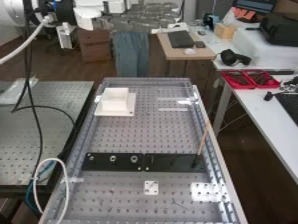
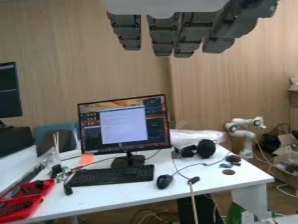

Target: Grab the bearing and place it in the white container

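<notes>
High view: metallic rings on blk strip, boxy wht container.

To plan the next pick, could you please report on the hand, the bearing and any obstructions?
Hand open, raised. Small rings, likely bearings, on black plate. Thin stick leaning at plate's other end, possible snag.

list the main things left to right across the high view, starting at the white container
white container, small white plate with holes, thin wooden stick, red trays
</notes>
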`<action>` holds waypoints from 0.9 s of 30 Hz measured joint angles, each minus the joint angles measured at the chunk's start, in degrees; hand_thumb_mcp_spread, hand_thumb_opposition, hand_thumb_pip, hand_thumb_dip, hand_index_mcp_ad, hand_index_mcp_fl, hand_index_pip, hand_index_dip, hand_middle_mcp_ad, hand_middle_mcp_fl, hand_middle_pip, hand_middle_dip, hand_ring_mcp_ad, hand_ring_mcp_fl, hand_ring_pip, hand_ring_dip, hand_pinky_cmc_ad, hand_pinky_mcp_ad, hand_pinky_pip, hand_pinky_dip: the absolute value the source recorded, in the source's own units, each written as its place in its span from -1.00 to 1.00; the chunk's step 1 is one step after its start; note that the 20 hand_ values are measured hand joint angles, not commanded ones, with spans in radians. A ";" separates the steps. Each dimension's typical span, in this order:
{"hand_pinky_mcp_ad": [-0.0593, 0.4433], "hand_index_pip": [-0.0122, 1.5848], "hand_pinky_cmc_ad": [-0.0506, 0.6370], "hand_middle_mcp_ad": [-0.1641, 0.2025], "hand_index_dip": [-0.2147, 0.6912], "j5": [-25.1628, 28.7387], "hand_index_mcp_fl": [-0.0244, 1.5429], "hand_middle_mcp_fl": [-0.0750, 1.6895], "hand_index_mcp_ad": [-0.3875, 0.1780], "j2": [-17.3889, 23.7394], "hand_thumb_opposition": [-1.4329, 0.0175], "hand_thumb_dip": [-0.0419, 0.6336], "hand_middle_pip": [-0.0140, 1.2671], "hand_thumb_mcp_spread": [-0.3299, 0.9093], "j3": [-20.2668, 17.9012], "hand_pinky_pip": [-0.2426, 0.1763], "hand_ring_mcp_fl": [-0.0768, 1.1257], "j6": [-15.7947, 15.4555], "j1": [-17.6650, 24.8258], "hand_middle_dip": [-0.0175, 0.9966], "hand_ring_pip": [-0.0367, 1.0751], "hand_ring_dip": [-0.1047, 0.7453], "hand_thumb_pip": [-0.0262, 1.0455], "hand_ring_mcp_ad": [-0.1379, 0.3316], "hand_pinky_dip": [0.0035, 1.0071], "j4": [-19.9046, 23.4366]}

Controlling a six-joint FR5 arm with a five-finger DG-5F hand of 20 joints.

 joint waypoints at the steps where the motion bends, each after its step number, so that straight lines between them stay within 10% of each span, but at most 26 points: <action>1: -0.55 -0.98 -0.73 0.33 -0.49 0.36 -0.98 -0.92 0.24 0.00 0.99 -0.86 -0.97 -0.47 -0.54 0.11 -0.84 0.00 -0.02 -0.92 -0.92 -0.71 -0.92 -0.26 -0.97 0.52; 6: -0.56 -0.98 -0.71 0.30 -0.49 3.44 -0.98 -0.93 0.23 -0.04 0.76 -0.77 -0.94 -0.26 -4.66 0.11 -0.85 -0.32 -0.17 -0.92 -0.92 -0.71 -0.64 -0.26 -0.96 5.41; 14: 0.03 -0.90 -0.13 0.29 -0.49 9.52 -0.93 -0.93 0.08 -1.49 0.14 -0.63 -0.83 0.03 -9.66 -0.12 -0.86 -0.86 -0.34 -0.81 -0.84 -0.71 -0.26 -0.10 -0.82 11.81; 27: 0.23 -0.38 0.16 0.30 -0.28 14.26 -0.88 -0.92 -0.01 -6.50 -0.03 -0.41 -0.82 0.08 -14.13 -0.28 -0.85 1.82 -1.74 -0.75 -0.83 -0.71 -0.04 0.04 -0.77 17.63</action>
